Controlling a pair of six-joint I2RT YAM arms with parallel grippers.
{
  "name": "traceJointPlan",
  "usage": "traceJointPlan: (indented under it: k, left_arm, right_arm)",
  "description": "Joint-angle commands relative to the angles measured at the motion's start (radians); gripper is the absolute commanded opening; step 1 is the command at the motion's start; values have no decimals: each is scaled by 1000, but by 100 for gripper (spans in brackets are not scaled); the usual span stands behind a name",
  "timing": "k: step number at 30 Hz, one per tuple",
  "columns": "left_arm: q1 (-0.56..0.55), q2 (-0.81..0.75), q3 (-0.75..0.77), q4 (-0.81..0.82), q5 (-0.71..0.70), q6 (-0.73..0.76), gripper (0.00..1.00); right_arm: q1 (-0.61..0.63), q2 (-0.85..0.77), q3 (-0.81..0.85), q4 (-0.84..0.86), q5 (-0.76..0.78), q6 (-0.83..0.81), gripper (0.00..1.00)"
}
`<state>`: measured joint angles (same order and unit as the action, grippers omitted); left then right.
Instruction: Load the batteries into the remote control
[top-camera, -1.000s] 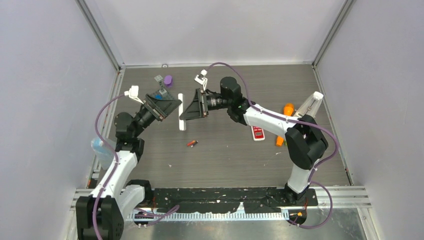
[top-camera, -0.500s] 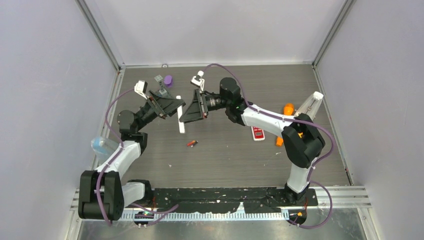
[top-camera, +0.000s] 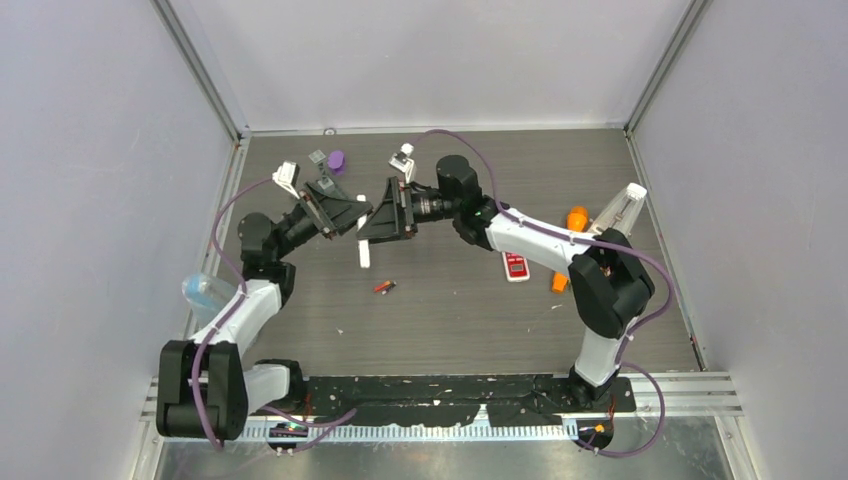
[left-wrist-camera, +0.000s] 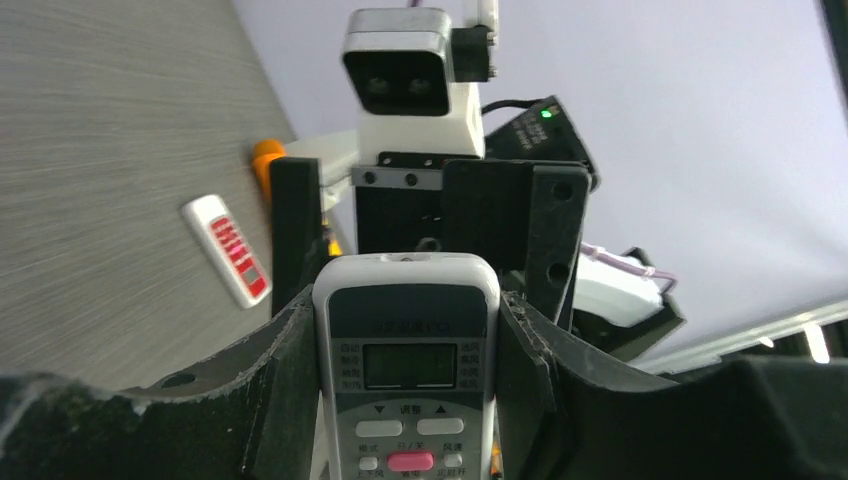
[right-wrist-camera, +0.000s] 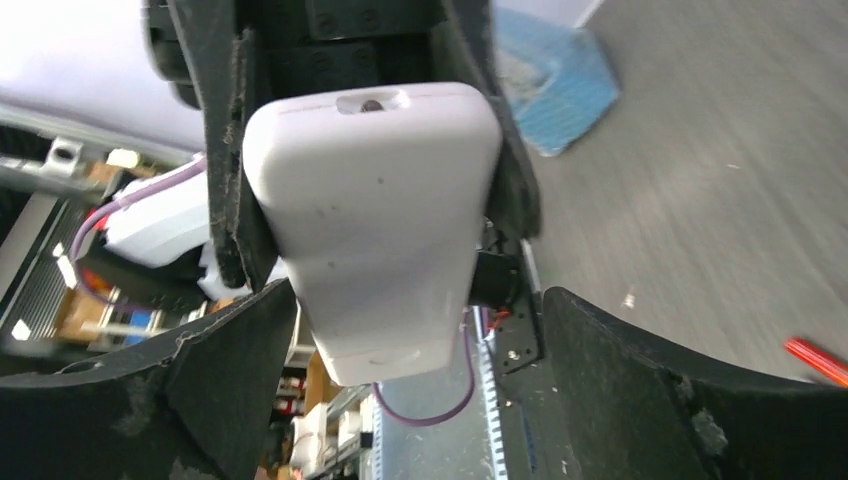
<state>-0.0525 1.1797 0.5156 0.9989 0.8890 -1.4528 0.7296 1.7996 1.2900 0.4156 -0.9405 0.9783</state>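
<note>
The white remote control (left-wrist-camera: 405, 370) hangs above the table between both arms, its button face toward the left wrist camera. My left gripper (left-wrist-camera: 405, 312) is shut on it, with both fingers pressed against its sides. In the right wrist view the remote's plain back (right-wrist-camera: 375, 230) shows, and my right gripper (right-wrist-camera: 415, 320) stands open with a gap on each side of it. From above, the remote (top-camera: 362, 243) sits between the left gripper (top-camera: 350, 215) and the right gripper (top-camera: 377, 218). A red-orange battery (top-camera: 384, 287) lies on the table in front of them; the same battery (right-wrist-camera: 815, 360) shows in the right wrist view.
A small white and red device (top-camera: 516, 266) lies right of centre. Orange items (top-camera: 577, 217) and a clear bottle (top-camera: 622, 208) are at the right edge. A purple cap (top-camera: 336, 160) and a grey piece (top-camera: 318, 157) sit at the back left. A bluish item (top-camera: 205, 292) is by the left wall.
My left gripper moved in toward the right one and closed on the remote. My right gripper then opened and let go of it.
</note>
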Motion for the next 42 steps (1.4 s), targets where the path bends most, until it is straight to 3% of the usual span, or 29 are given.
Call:
traceJointPlan:
  k: [1, 5, 8, 14, 23, 32, 42]
  left_arm:
    - [-3, -86, 111, -525, -68, 435, 0]
    - [-3, -101, 239, -1037, -331, 763, 0]
    - [-3, -61, 281, -1190, -491, 861, 0]
    - [-3, 87, 314, -1237, -748, 915, 0]
    - [-12, 343, 464, -1297, -1009, 943, 0]
    - [-12, 479, 542, -1330, -1054, 898, 8]
    - [-12, 567, 624, -1409, -1042, 863, 10]
  right_arm:
    - [-55, -101, -24, -274, 213, -183, 96]
    - [-113, -183, -117, -400, 377, -254, 95]
    - [-146, -227, -167, -531, 560, -325, 95]
    - [-204, -284, -207, -728, 811, -451, 95]
    - [-263, -305, -231, -775, 850, -470, 95]
    - [-320, -334, -242, -777, 821, -468, 95]
    - [-354, -346, -222, -777, 766, -452, 96]
